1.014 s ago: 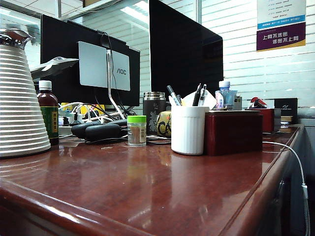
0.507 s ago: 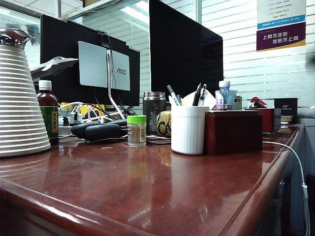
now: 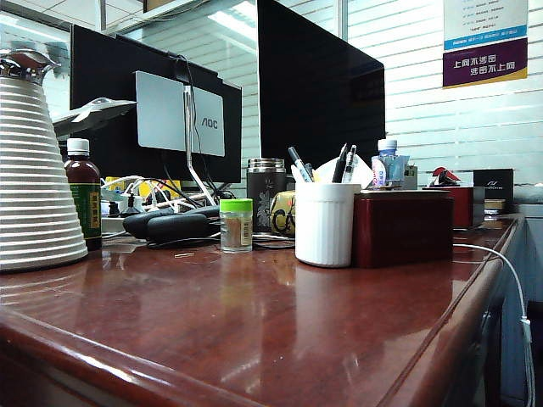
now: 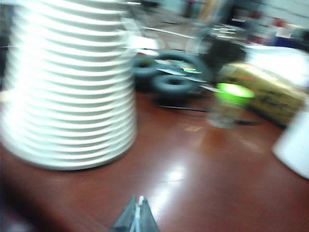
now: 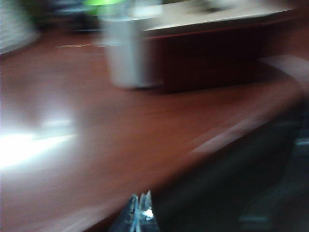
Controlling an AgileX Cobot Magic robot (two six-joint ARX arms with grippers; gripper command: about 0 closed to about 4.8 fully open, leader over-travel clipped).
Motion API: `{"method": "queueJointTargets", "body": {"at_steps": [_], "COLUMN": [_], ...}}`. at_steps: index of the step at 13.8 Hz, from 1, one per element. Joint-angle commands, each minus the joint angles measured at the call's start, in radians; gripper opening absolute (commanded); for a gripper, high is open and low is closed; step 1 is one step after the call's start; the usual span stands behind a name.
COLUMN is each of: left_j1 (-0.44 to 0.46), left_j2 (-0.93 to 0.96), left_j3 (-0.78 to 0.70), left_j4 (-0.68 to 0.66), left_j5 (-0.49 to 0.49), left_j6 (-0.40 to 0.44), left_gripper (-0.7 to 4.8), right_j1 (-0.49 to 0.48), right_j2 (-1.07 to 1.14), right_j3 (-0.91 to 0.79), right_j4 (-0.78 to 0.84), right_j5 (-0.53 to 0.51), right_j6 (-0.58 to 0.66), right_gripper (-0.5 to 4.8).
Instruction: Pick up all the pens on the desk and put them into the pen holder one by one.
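The white ribbed pen holder (image 3: 322,225) stands on the glossy reddish-brown desk (image 3: 254,331), with dark pens (image 3: 299,164) sticking up out of it. I see no pen lying on the desktop. Neither arm shows in the exterior view. My left gripper (image 4: 137,215) is shut and empty, low over the desk near a big ribbed white jug (image 4: 72,82); the pen holder's edge (image 4: 295,145) is off to one side. My right gripper (image 5: 140,210) is almost shut and looks empty, over the desk's rounded edge (image 5: 227,135), well short of the pen holder (image 5: 128,50). Both wrist views are blurred.
A dark-red box (image 3: 403,227) touches the holder's right side. A green-capped jar (image 3: 236,225), a steel-rimmed tumbler (image 3: 265,193), a brown bottle (image 3: 83,203), cables and monitors stand behind. The ribbed jug (image 3: 38,182) is at far left. A white cable (image 3: 509,280) hangs off the right edge.
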Motion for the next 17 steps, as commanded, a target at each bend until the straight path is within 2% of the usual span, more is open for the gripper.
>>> {"method": "queueJointTargets", "body": {"at_steps": [1,5,7,8,9,14,17], "left_j1": [0.055,0.056,0.056,0.056,0.060,0.066,0.066], "left_j2": [0.000,0.000,0.000,0.000,0.000,0.000,0.000], "left_j3": [0.000,-0.004,-0.005,-0.005,-0.005,-0.005,-0.005], "left_j4": [0.012,0.031,0.044,0.050,0.049,0.047,0.041], "left_j5": [-0.018,-0.019,-0.019,-0.018,-0.019,-0.017,-0.016], "left_j6": [0.006,0.007,0.008,0.048,0.097,0.092,0.092], "left_gripper": [-0.05,-0.05,-0.05,-0.05,-0.05,-0.05,-0.05], "right_j1": [-0.023,-0.023,-0.023,-0.026,-0.062,-0.325,-0.336], "right_j2": [0.000,0.000,0.000,-0.002,-0.002,-0.048,-0.048], "right_j3": [-0.005,-0.005,-0.004,-0.004,-0.004,-0.003,-0.003], "right_j4": [0.027,0.029,0.042,0.043,0.043,0.057,0.055], "right_j5": [0.111,0.108,0.151,0.150,0.131,0.131,0.131], "right_j6": [-0.048,-0.048,-0.048,-0.048,-0.048,-0.048,-0.048], "right_gripper": [-0.06,-0.06,-0.06,-0.06,-0.06,-0.06,-0.06]}}
